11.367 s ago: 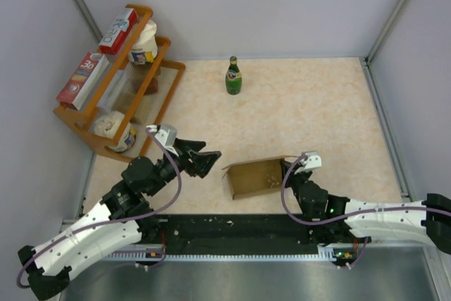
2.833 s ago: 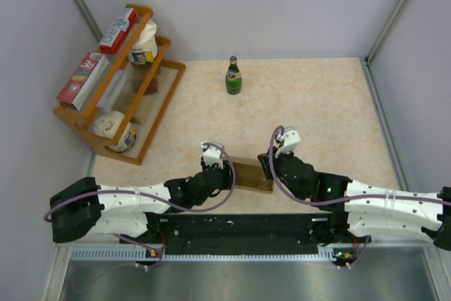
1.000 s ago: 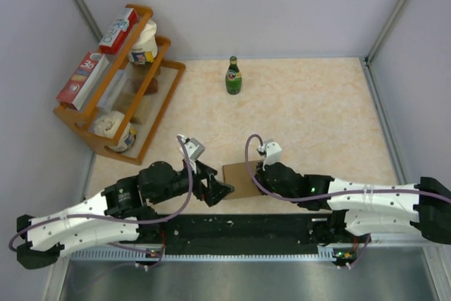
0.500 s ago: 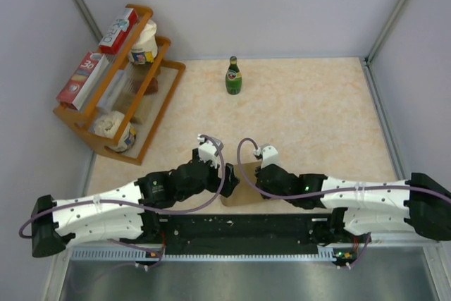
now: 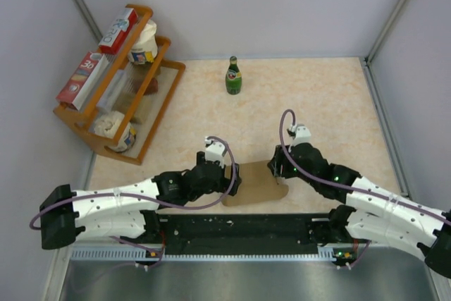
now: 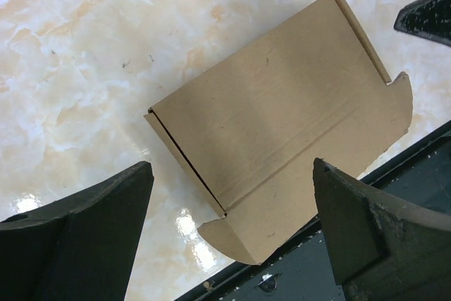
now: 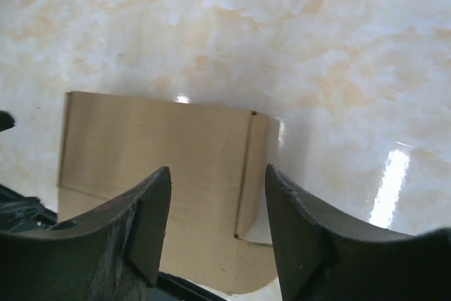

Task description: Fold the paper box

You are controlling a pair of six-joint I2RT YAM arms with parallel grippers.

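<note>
Top external view: the left gripper (image 5: pixel 231 177) hangs fully released over the left end of the paper box (image 5: pixel 255 182), grasping nothing. The box lies on the desk (image 5: pixel 317 103) at its near edge, between both arms, lid down, rounded front flap protruding. The right gripper (image 5: pixel 277 167) hovers over the right end, fingers apart, empty. Judged step: final closure. Next move: pin the lid, then tuck the flap.

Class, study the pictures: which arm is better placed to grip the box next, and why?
Probably the left. Its hand is wide open over the box, whose left end lies between its fingers. The right hand is less open and sits toward one end.
</note>
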